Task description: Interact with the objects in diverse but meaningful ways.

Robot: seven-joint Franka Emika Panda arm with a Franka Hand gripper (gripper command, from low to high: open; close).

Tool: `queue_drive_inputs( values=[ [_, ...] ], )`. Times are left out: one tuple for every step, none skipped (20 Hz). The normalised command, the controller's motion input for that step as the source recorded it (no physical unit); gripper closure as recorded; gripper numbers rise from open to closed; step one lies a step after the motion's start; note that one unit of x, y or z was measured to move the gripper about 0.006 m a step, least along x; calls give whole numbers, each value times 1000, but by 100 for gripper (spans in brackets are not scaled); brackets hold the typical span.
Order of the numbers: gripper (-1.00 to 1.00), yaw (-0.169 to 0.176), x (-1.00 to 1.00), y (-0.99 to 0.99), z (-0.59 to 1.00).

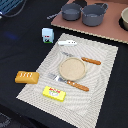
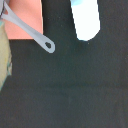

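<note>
An orange bread loaf (image 1: 26, 77) with pale slashes lies on the dark table off the exterior view's left edge of the striped placemat (image 1: 100, 95). A yellow red-marked packet (image 1: 54, 93) rests on the mat's near edge. At the mat's far corner lies a white oblong piece (image 1: 66, 43). The pale blue-and-white carton (image 1: 47, 35) stands upright just beyond that corner. In the wrist view the carton (image 2: 85, 20) is a blurred pale shape close to the end of a grey pot handle (image 2: 45, 44). No gripper or arm shows in either view.
A tan round plate (image 1: 73, 68) sits mid-mat between an orange-handled knife (image 1: 91, 61) and an orange-handled fork (image 1: 70, 81). Two grey pots (image 1: 71, 11) (image 1: 93, 15) stand on a salmon board (image 1: 115, 30) at the back. The board (image 2: 25, 20) also shows in the wrist view.
</note>
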Motion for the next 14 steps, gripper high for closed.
queue_drive_inputs(
  values=[
    [-100,0,0,0,-29],
    [-100,0,0,0,0],
    [-100,0,0,0,0],
    [-100,0,0,0,0],
    [-100,0,0,-23,-9],
    [-100,0,9,-106,-37],
    [-100,12,86,-189,-34],
    [-100,16,137,-317,-123],
    [-100,29,257,-411,-109],
    [-100,24,249,-394,-197],
    [-100,0,180,-617,-234],
    [-100,0,214,-771,-214],
    [-100,0,240,-857,-269],
    [-100,0,326,-817,-291]
  ],
)
